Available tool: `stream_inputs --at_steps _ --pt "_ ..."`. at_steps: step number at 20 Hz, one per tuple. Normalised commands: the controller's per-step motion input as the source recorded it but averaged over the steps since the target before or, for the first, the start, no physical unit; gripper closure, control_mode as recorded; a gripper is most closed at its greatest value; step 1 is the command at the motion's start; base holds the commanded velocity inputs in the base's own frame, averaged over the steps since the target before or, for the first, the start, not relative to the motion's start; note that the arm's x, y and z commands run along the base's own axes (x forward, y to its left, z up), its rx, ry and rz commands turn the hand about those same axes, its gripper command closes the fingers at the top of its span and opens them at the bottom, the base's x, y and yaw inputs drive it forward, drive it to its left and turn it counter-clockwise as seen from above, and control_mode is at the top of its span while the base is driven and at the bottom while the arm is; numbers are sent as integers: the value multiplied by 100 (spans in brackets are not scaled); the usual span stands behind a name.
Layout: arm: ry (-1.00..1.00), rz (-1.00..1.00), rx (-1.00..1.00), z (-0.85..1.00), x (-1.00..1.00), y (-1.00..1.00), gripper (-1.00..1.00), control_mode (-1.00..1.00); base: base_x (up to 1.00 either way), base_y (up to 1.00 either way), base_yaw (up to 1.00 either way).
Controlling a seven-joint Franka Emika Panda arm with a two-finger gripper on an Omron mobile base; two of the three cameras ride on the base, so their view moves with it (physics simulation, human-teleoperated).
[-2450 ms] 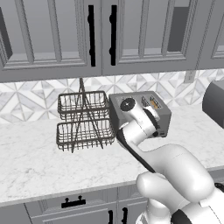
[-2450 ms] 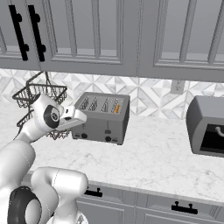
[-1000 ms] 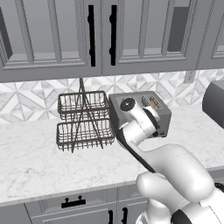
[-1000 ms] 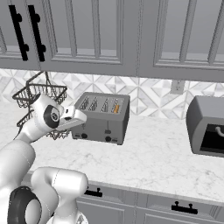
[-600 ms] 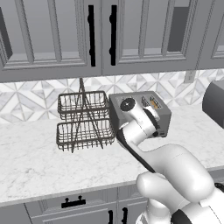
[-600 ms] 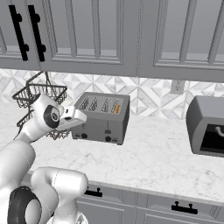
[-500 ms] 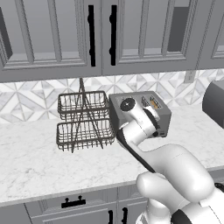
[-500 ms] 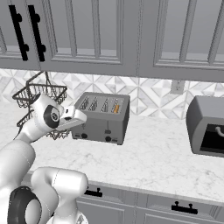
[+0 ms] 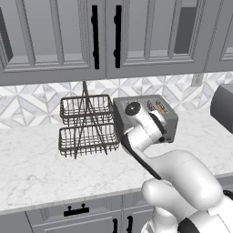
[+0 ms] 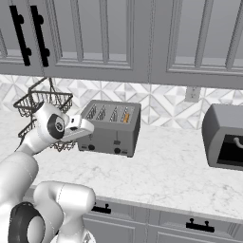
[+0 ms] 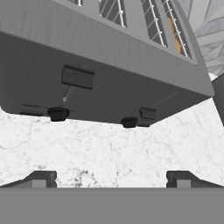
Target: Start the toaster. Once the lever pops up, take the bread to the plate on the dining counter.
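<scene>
Left base view: toaster (image 9: 160,113) on marble bench (image 9: 32,164), against backsplash, just right of wire basket rack (image 9: 86,129). Arm reaches across its front; gripper hidden behind wrist.

Right base view: gripper (image 10: 90,127) at toaster's left front corner. Bread (image 10: 126,116) sits low in rightmost slot. Grey appliance (image 10: 223,137) well apart to the right.

Hand view: jaws apart, fingertips (image 11: 40,178) spread wide, nothing between. Toaster front close ahead; lever (image 11: 78,77) left, second tab (image 11: 148,113) lower right, two black knobs (image 11: 57,114) along the bottom.
</scene>
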Motion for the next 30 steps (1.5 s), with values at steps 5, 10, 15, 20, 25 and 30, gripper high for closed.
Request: stream_inputs --at_steps 5,10,15,20,25,30 --pt "0 0 0 0 0 0 -100 -100 0 0 0" --pt "0 0 0 0 0 0 -100 -100 0 0 0" --pt "0 0 0 0 0 0 -100 -100 0 0 0" --pt "0 0 0 0 0 0 -100 -100 0 0 0" --pt "0 0 0 0 0 0 -100 -100 0 0 0" --pt "0 0 0 0 0 0 -100 -100 0 0 0"
